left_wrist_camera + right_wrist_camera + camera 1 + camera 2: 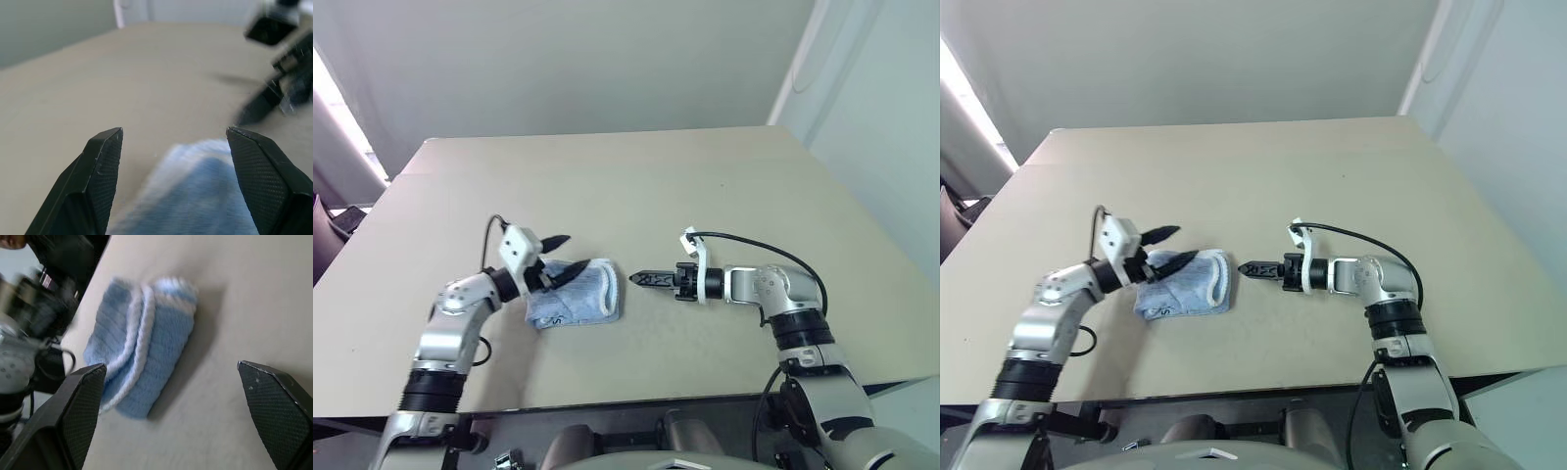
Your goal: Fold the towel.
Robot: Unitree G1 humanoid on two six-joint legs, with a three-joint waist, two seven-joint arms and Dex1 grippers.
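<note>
Folded towel (579,294) on beige table (636,186). Left gripper (564,257) spread above it. Right gripper (639,279) just beside, empty.

silver jointed arms; black cables; white wrist brackets; black ridged fingers (100,171)

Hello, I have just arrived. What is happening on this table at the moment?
A two-armed robot is working on a small light blue towel that lies on a beige table. The towel already looks folded into a compact bundle, with its white edging showing. The left gripper hovers over the towel's left part with fingers apart, holding nothing. The right gripper points at the towel from its right side, also open, with a gap of bare table between them.
</note>
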